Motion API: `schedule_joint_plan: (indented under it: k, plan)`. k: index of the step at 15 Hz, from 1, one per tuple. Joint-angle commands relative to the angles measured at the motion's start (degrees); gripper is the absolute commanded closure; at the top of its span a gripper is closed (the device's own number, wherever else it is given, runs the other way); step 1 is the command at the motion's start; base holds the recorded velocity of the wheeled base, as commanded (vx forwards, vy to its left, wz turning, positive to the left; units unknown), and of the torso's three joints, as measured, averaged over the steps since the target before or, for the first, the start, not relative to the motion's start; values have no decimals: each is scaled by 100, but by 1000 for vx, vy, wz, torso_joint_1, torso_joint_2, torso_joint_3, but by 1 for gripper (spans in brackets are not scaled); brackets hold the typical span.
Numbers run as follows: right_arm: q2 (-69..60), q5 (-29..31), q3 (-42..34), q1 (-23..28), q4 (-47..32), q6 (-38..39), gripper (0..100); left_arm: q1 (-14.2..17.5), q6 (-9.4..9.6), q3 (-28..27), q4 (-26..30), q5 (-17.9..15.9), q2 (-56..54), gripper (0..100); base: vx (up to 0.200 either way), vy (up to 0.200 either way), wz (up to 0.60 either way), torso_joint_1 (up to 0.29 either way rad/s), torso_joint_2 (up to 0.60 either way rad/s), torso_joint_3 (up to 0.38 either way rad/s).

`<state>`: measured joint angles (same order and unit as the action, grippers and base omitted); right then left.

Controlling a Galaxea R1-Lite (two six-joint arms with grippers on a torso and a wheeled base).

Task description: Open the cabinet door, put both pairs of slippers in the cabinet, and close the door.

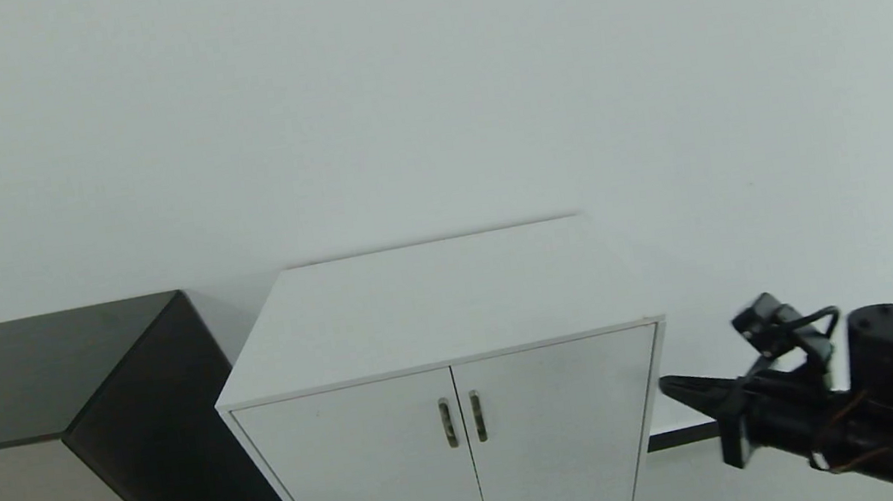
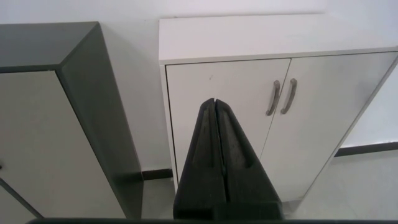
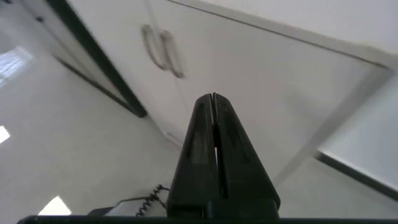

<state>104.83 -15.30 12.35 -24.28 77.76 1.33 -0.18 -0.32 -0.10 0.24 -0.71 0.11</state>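
At six o'clock in the head view, a white cabinet (image 1: pixel 428 305) backed against the pale wall (image 1: pixel 423 72). Both doors shut: left door (image 1: pixel 364 477) and right door (image 1: pixel 561 434) flush with the front, meeting at a thin centre seam. Either side of that seam, two slim upright handles (image 1: pixel 448 423), close together, near the doors' upper edge. At eight o'clock, just beside the white cabinet, a dark cabinet (image 1: pixel 151 427) with a pale front, set at an angle to it. At four o'clock, the right gripper (image 1: pixel 671 386) (image 3: pixel 213 98), off the white cabinet's right front corner and apart from it, tips pointing toward nine o'clock. Clenched on nothing, fingers pressed together along their whole length in the right wrist view, tip pointing toward the right door, with light floor (image 3: pixel 56 143) underneath. Left gripper (image 2: pixel 215 102) likewise clamped tight and empty, facing the left door without touching it. Behind the right gripper, a dark baseboard strip (image 1: pixel 682 437) along the foot of the wall.
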Motion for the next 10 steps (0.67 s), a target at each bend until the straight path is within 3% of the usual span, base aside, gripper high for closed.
schedule_joint_plan:
  k: [1, 2, 5, 6, 7, 10]
  plan:
    - [-1799, 80, -1235, 1075, -394, -467, 100, 1, -3, 1, 2, 0, 7, 100, 0, 0, 0, 0, 0, 0]
    - [-2652, 168, -1226, 1426, -1343, -520, 100, 1, -12, 1, 2, 9, 7, 100, 0, 0, 0, 0, 0, 0]
    - [-5236, 212, -1165, 1673, -4533, -572, 100, 1, -12, 1, 2, 9, 7, 100, 0, 0, 0, 0, 0, 0]
    - [-5236, 212, -1165, 1673, -4533, -572, 100, 1, -12, 1, 2, 9, 7, 100, 0, 0, 0, 0, 0, 0]
    - [-6536, 229, -1085, 1989, -6194, -564, 100, 1, -12, 1, 2, 0, 7, 100, 0, 0, 0, 0, 0, 0]
    - [-7855, 220, -1112, 2086, -7583, -546, 100, 1, -12, 1, 2, 9, 7, 100, 0, 0, 0, 0, 0, 0]
